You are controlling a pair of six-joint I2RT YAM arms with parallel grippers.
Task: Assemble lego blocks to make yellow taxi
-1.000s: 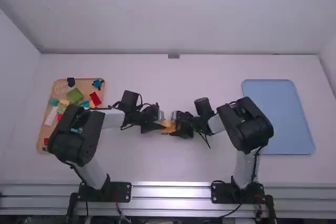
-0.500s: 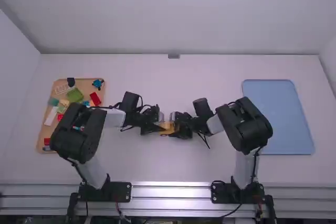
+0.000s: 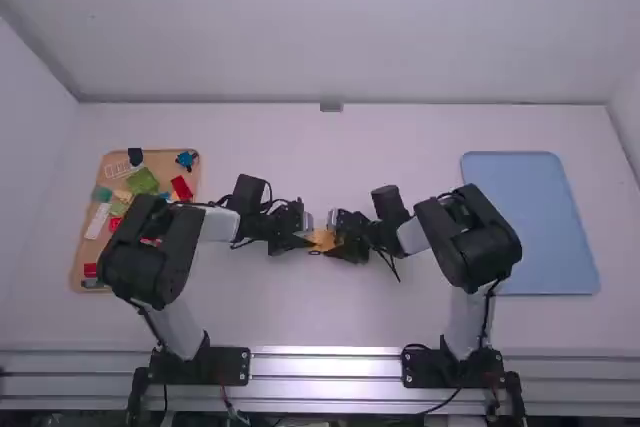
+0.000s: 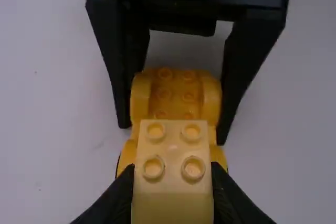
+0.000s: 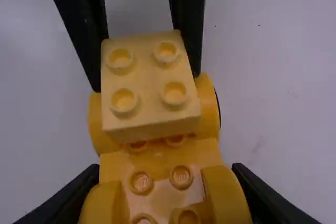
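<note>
Near the table's middle, my left gripper (image 3: 303, 238) and right gripper (image 3: 343, 240) face each other at a yellow car base (image 3: 322, 239). In the left wrist view, the left gripper (image 4: 172, 195) is shut on a pale yellow two-by-two block (image 4: 173, 174), which lies over one end of the studded car base (image 4: 176, 95). The right gripper (image 5: 165, 192) grips the car base (image 5: 157, 163) by its rounded fenders at the other end. Black wheel edges show beside the base. Whether the block is fully pressed down cannot be told.
At the far left, a tan tray (image 3: 163, 163) holds several loose pieces in green, red, white and blue, partly behind the left arm. A blue tray (image 3: 530, 222) lies at the right, beyond the right arm's elbow.
The left arm's elbow has shifted slightly to the right, uncovering a bit more of the tan tray's near left part. Both grippers have stayed nearly in place at the yellow pieces.
</note>
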